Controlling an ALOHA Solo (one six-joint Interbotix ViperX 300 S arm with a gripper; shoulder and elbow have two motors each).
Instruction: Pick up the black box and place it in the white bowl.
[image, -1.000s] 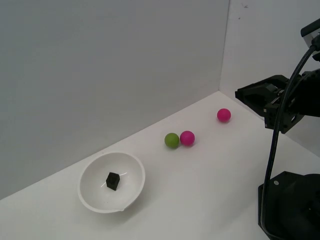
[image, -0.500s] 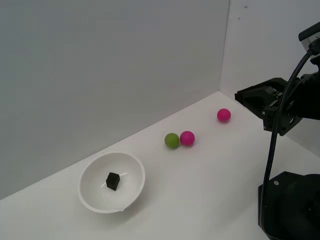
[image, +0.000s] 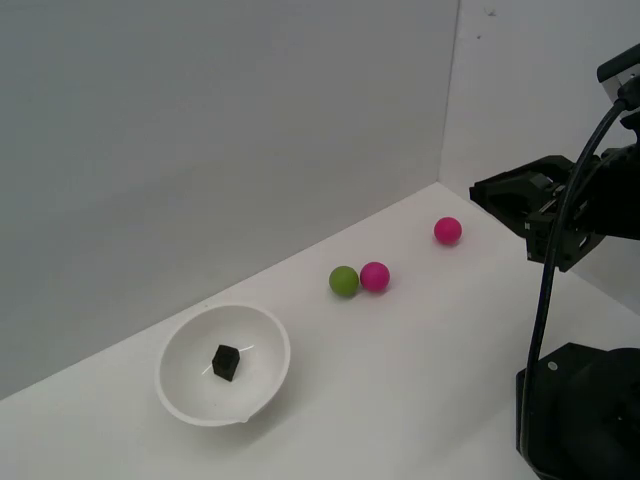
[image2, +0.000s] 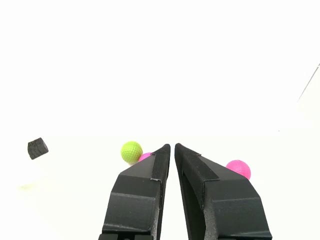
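Observation:
The black box (image: 226, 362), a tiny matte cube, lies inside the white bowl (image: 272, 335) at the exterior view's lower left. The cube also shows in the wrist view (image2: 37, 148); the bowl there is washed out against the white surface. My gripper (image: 476, 188) hangs in the air at the exterior view's right, far from the bowl and above the table near a pink ball. In the wrist view the gripper (image2: 173, 146) has its jaws nearly together with nothing between them.
A green ball (image: 343, 281) touches a pink ball (image: 375, 275) mid-table, and another pink ball (image: 447, 230) lies nearer the gripper. The black robot base (image: 580, 410) stands at the lower right. Grey and white walls meet behind the table.
The arm has shifted very slightly down. The cube stays in the bowl and the balls have not moved.

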